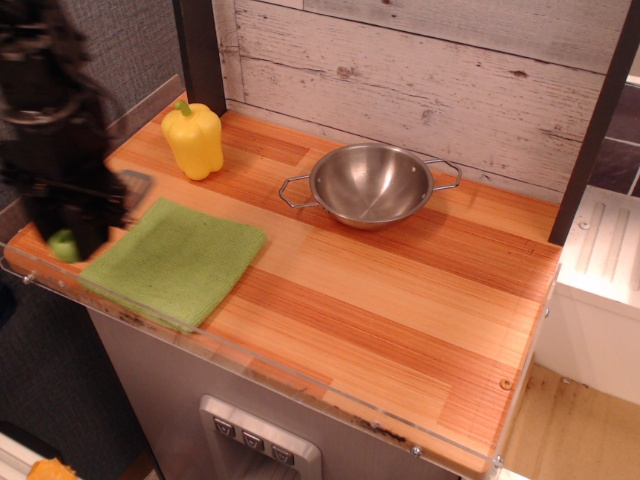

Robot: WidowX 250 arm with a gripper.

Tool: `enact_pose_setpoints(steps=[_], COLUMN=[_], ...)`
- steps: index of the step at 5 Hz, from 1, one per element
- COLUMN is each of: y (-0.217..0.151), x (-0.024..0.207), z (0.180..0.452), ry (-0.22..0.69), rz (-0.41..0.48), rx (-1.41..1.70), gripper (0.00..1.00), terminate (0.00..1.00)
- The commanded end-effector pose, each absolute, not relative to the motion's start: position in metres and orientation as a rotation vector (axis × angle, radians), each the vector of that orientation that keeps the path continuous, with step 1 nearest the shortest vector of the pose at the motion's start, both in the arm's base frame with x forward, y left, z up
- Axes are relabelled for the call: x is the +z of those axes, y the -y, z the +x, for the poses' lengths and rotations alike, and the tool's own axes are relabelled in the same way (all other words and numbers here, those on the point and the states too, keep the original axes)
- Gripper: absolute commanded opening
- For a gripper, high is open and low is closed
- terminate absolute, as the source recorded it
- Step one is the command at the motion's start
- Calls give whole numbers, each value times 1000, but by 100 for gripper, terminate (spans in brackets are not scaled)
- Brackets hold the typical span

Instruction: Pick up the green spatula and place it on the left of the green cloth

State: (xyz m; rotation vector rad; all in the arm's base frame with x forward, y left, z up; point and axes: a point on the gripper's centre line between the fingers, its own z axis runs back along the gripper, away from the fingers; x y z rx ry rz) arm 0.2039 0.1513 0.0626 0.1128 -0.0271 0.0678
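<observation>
My gripper (72,228) is at the far left of the counter, blurred by motion, to the left of the green cloth (175,260). It is shut on the green spatula (64,245): the lime-green handle end sticks out below the fingers and the grey blade (133,185) shows to the right of them. The spatula is held just above the counter's left edge. The cloth lies flat and bare near the front left corner.
A yellow bell pepper (194,138) stands behind the cloth at the back left. A steel bowl (371,184) with two handles sits mid-counter near the wooden back wall. A clear plastic lip runs along the counter's front edge (300,385).
</observation>
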Motion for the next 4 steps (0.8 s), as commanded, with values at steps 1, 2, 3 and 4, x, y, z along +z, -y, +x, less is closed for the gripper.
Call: enact_pose_setpoints(steps=[1,2,3,4], y=[-200,-208,-208,-204], x=[46,34,35,30], z=[214,234,250,251], ry=[12,9,20,7], rz=[114,116,124,120], rx=[14,-55,-93,-102], gripper=[0,0,0,0], terminate=[0,0,0,0])
